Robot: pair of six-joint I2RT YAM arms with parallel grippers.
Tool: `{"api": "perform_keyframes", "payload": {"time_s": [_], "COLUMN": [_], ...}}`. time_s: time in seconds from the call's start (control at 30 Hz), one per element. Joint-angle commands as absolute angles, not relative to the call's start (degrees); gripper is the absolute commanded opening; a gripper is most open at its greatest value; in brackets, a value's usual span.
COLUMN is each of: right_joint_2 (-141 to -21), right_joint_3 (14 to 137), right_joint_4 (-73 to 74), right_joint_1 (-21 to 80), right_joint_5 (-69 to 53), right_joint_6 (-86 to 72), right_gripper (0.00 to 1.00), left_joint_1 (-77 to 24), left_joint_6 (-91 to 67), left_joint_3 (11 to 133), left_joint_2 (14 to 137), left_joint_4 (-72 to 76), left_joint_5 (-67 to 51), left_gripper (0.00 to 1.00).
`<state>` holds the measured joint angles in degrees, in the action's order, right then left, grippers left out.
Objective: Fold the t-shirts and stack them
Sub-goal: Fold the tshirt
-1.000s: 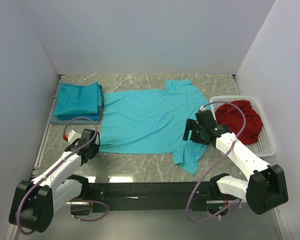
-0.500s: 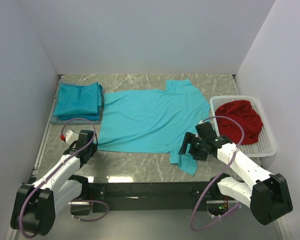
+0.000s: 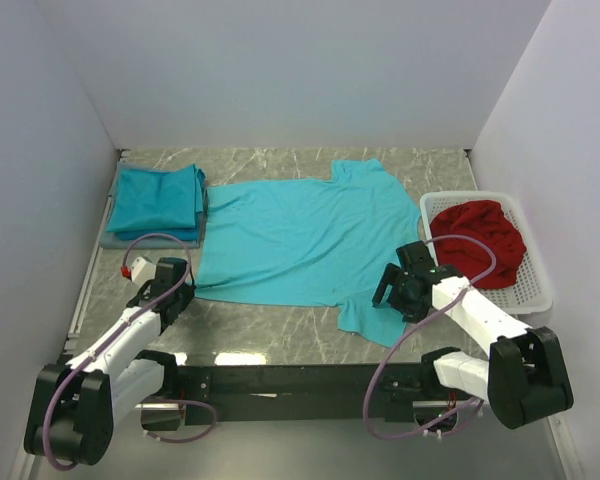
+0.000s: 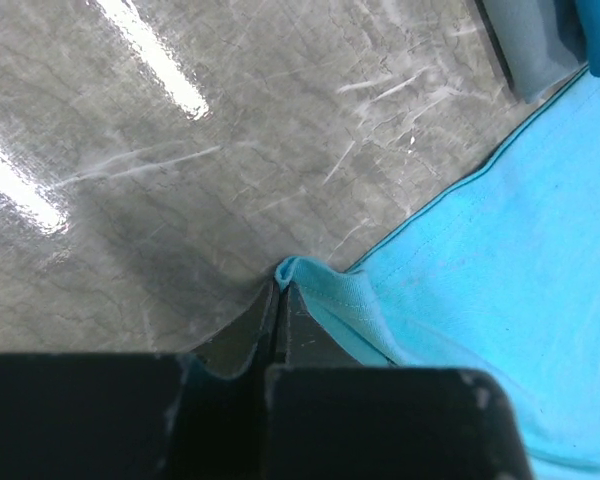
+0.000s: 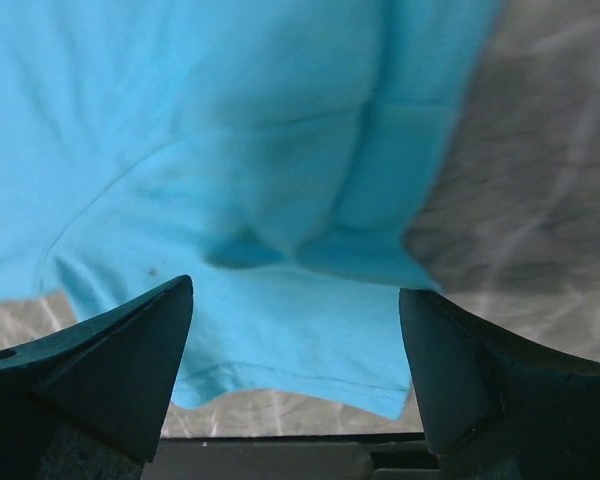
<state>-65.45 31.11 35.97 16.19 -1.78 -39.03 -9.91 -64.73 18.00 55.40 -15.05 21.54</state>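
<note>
Folded stack (image 3: 158, 200) left of the spread t-shirt (image 3: 300, 240), which isn't folded yet; left gripper (image 4: 280, 290) clamps its hem, right gripper (image 5: 295, 290) gapes.

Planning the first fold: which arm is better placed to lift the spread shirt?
Left. The left gripper is shut on the shirt corner; the right gripper hangs open over a sleeve.

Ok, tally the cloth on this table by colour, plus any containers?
Turquoise cloth: 2, the spread t-shirt and the folded pile (the number of layers in it is unclear)
Red cloth: 1, lying in the basket
White basket: 1
Total: 4
</note>
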Motion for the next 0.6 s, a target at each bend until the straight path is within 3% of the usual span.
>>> {"api": "perform_keyframes", "payload": {"time_s": [0.0, 0.23, 0.57], "right_joint_2": [-63.90, -55.74, -56.51], "right_joint_3": [30.94, 35.06, 31.47], "right_joint_4": [38.15, 43.93, 50.19], "right_joint_1": [13.28, 15.90, 33.48], "right_joint_5": [0.91, -1.58, -0.09], "right_joint_6": [-38.68, -36.65, -50.27], "right_gripper": [0.90, 0.90, 0.85], "left_joint_1": [-9.23, -9.05, -9.05], "left_joint_6": [-63.20, -61.79, -62.23], "left_joint_3": [18.63, 19.25, 16.97], "left_joint_2": [55.63, 55.11, 50.28], "left_joint_4": [-14.68, -14.15, -14.33], "left_joint_5": [21.10, 17.93, 15.82], "left_gripper": [0.00, 0.00, 0.00]}}
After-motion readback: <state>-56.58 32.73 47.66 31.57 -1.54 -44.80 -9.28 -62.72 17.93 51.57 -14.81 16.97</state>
